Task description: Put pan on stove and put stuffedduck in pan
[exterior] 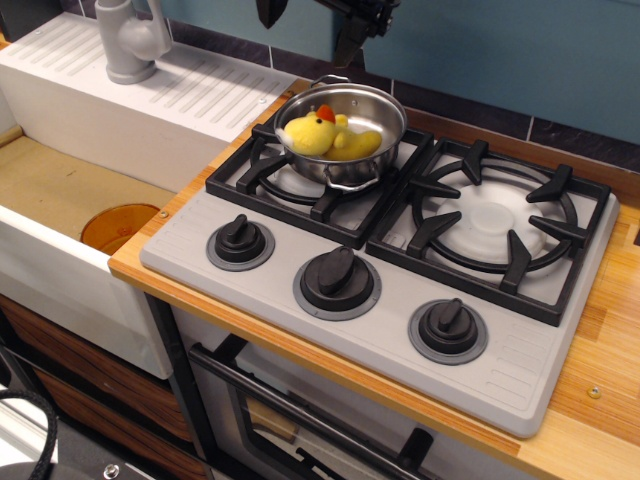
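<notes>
The shiny steel pan [372, 112] stands on the left burner of the grey stove [500, 350]. The yellow stuffedduck [322, 136] lies inside the pan, its head with the orange beak towards the left. My gripper [308, 22] hangs above the pan at the top edge of the view. Its two black fingers are spread apart and hold nothing. The fingers are clear of the duck and the pan.
A white sink [60, 250] with a grey faucet [128, 42] and an orange drain plate [118, 226] lies to the left. The right burner [492, 222] is bare. Three black knobs [338, 280] line the stove's front. Wooden counter [600, 390] runs on the right.
</notes>
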`<state>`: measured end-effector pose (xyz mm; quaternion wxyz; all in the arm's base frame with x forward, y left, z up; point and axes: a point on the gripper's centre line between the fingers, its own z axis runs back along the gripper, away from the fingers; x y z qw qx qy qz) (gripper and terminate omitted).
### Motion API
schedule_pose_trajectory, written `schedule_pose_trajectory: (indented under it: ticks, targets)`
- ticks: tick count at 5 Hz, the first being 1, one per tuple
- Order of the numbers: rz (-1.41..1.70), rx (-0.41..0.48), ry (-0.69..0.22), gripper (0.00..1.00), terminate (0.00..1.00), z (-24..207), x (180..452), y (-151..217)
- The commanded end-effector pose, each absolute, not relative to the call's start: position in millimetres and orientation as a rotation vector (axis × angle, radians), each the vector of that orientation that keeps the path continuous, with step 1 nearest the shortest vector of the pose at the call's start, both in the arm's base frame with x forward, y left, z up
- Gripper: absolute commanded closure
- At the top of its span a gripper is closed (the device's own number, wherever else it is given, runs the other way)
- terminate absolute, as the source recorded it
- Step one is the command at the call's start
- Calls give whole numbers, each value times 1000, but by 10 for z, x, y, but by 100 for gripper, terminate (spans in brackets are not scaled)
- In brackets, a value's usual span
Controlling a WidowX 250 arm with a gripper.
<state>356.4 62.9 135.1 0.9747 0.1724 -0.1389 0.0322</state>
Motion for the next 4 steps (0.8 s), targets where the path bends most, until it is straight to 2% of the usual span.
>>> schedule_pose_trajectory:
  ticks: [1,3,4]
  targets:
    - [69,339,-325,0,0,1549,3689,515]
    - [76,351,-325,0,0,1614,3707,411]
    - [87,357,-319,0,100,1652,3668,348]
